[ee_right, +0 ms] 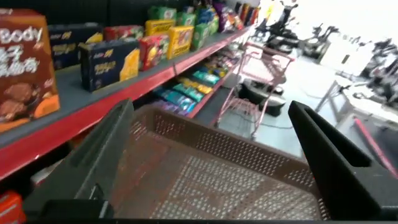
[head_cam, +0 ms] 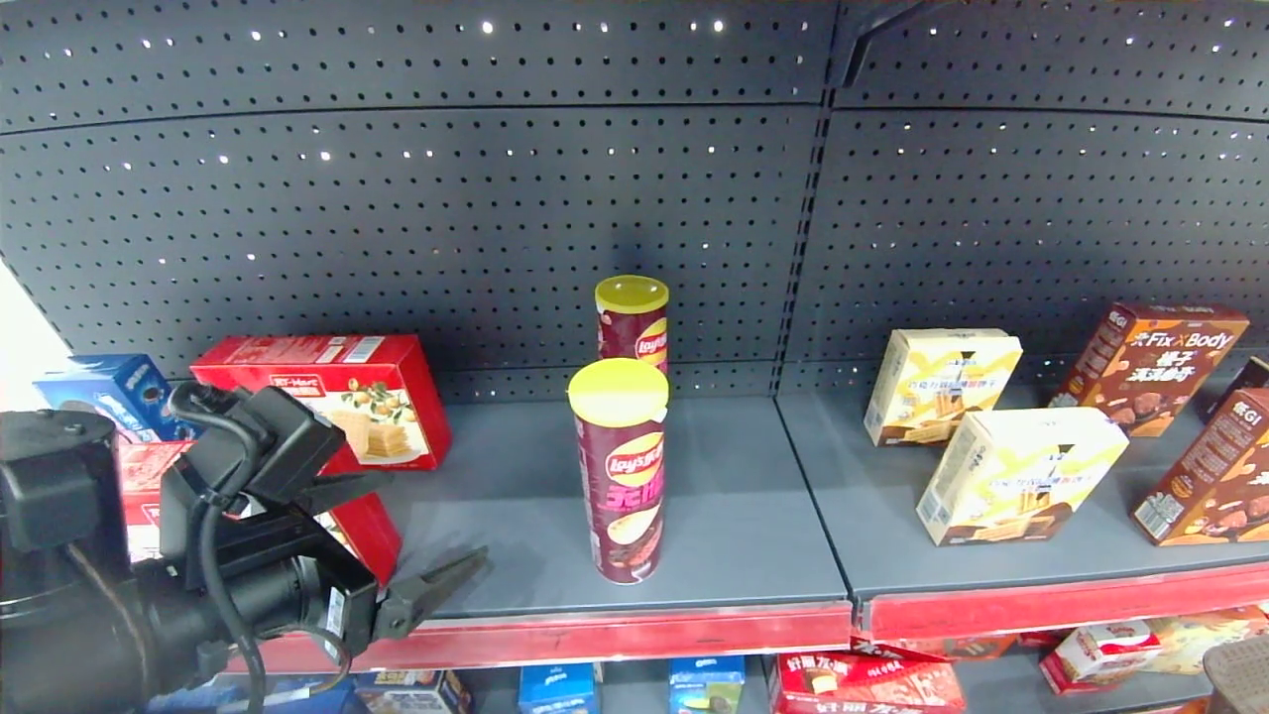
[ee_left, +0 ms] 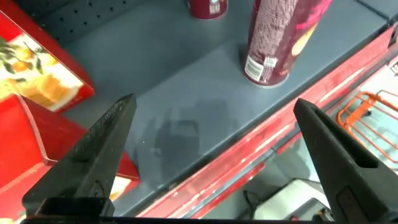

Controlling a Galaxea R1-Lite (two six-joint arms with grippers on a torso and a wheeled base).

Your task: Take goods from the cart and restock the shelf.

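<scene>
Dark pegboard (head_cam: 397, 198) backs a grey shelf (head_cam: 734, 516) edged along its front by a red rail (head_cam: 595, 635). Below the shelf's right end, a brown mesh cart basket (ee_right: 236, 174) sits under the right arm.

On the shelf's left part stand two red boxes (head_cam: 337, 387), one behind the other, with a blue box (head_cam: 109, 387) further left against the back. On the right part are two yellow boxes (head_cam: 1021, 476), tilted, and beside them, further right, brown boxes (head_cam: 1150, 357). Assorted packets (head_cam: 863, 684) lie on the lower shelf beneath the rail.

Two maroon chip cans with yellow lids stand upright in the middle of the shelf. The front can (head_cam: 623, 476) is near the front edge; the rear can (head_cam: 633, 322) is behind it, close to the pegboard, apart from it.

The left hand (head_cam: 436, 518) hovers over the shelf's front-left area, between the nearer red box and the front can, its fingers spread wide and grasping nothing. The right hand (ee_right: 210, 107) hangs above the cart basket, fingers likewise spread and released, touching nothing.
</scene>
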